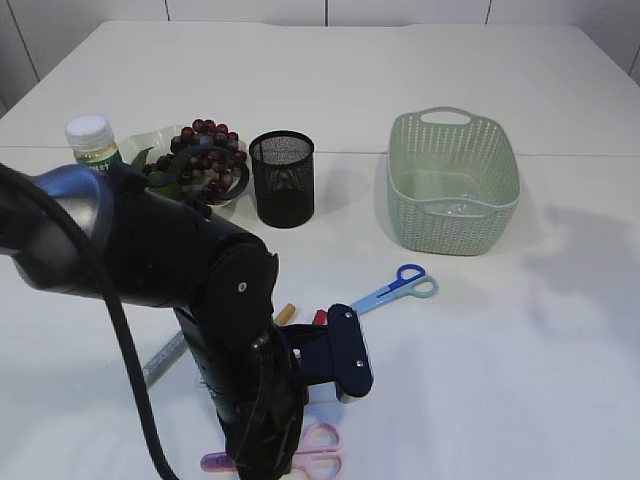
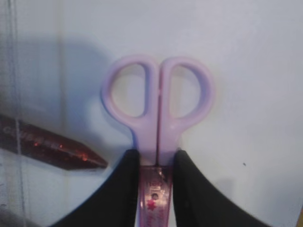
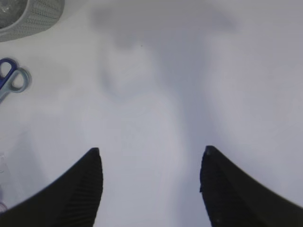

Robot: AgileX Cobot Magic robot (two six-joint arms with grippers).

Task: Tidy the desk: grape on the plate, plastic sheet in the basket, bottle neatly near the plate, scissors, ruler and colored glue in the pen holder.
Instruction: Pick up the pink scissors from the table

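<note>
Pink scissors (image 2: 158,94) lie flat on the white table, handles pointing right. My left gripper (image 2: 156,158) is shut on their covered blades just below the handles, one black finger against each side. In the exterior view the pink scissors (image 1: 322,452) show at the bottom edge under the left arm. Blue scissors (image 1: 400,285) lie mid-table. A red glitter glue tube (image 2: 47,146) and a clear ruler (image 2: 12,94) lie beside my left gripper. The grape bunch (image 1: 205,150) sits on the plate (image 1: 150,138) beside the bottle (image 1: 92,140). My right gripper (image 3: 151,151) hangs open over bare table.
The black mesh pen holder (image 1: 282,178) stands right of the plate. The green basket (image 1: 452,180) stands at the right, with something clear at its bottom. Glue sticks (image 1: 287,312) lie close to the left arm, whose bulk hides the near-left table.
</note>
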